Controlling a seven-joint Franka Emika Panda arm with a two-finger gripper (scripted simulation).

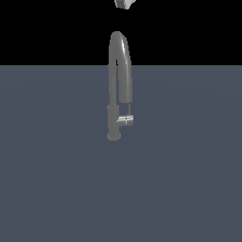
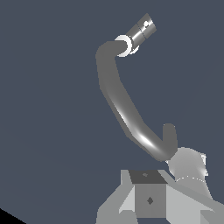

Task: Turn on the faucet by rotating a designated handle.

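Hovering claw (image 1: 125, 4) well above faucet (image 1: 118, 71), handle (image 1: 126, 120).

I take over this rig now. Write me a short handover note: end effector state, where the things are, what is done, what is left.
End effector: high above the faucet, only partly in the exterior view; open or shut cannot be told. It holds nothing visible.
Faucet: upright on the grey floor.
Handle: short stub on the lower column, pointing to the exterior view's right, untouched.
Done: nothing visible yet.
Left: descend to the handle, contact it, rotate it.
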